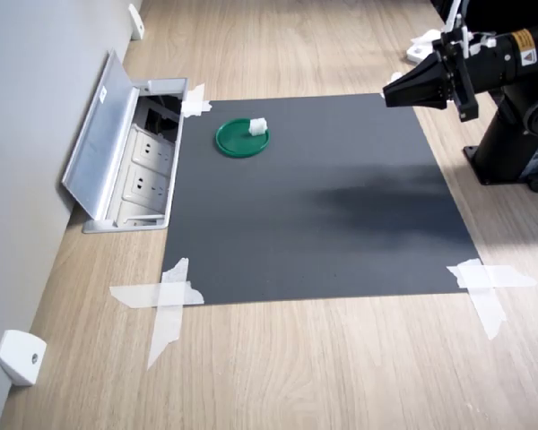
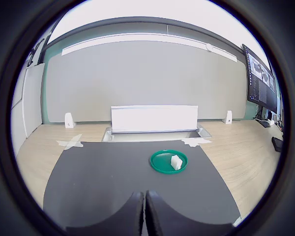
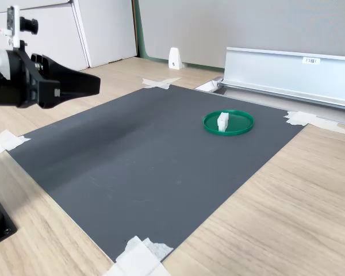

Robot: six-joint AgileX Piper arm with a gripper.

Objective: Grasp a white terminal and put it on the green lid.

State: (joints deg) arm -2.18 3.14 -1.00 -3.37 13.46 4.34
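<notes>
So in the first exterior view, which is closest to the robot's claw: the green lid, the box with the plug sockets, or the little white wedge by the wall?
From the gripper:
1. Green lid, on the black mat, holding the white terminal.
2. Socket box, by the mat's left edge in the first exterior view.
3. White wedge, bottom-left corner, by the wall.

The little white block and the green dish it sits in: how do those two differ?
The white terminal is a tiny boxy block standing upright; the green lid is a flat round disc, far wider. The terminal is white, the lid dark green with a slightly raised rim. The terminal rests on the lid, off-centre; the lid lies directly on the dark mat. Both look like plastic.
</notes>
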